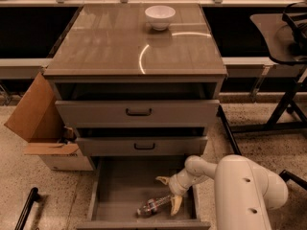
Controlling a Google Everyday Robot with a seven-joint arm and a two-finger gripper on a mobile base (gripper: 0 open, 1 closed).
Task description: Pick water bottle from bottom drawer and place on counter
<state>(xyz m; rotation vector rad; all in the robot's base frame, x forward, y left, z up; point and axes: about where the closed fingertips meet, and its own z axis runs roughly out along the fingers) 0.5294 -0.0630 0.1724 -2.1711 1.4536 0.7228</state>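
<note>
The camera view looks down the front of a grey three-drawer cabinet. Its lowest and deepest compartment, the wide grey bottom drawer, stands open, showing a flat floor and low side walls.

On that floor, towards the drawer's front right, lies the small clear crinkled plastic water bottle. It is on its side and slanted, with one end pointing at the front wall.

The two-finger gripper on the white rounded robot arm is down inside the drawer at its right side. Its pale fingers are spread apart, one lifted towards the drawer's back and the other low by the bottle's right end. That lower finger seems to touch the bottle, though contact is hard to judge from here. Nothing is pinched between them.

Above the bottom drawer are two shallower grey drawers with black handles, both slightly open. Above those is the glossy grey-brown counter with its curved streak of glare.

A white round bowl sits near the counter's far edge. An open brown cardboard box stands on the floor to the left of the drawer.
</note>
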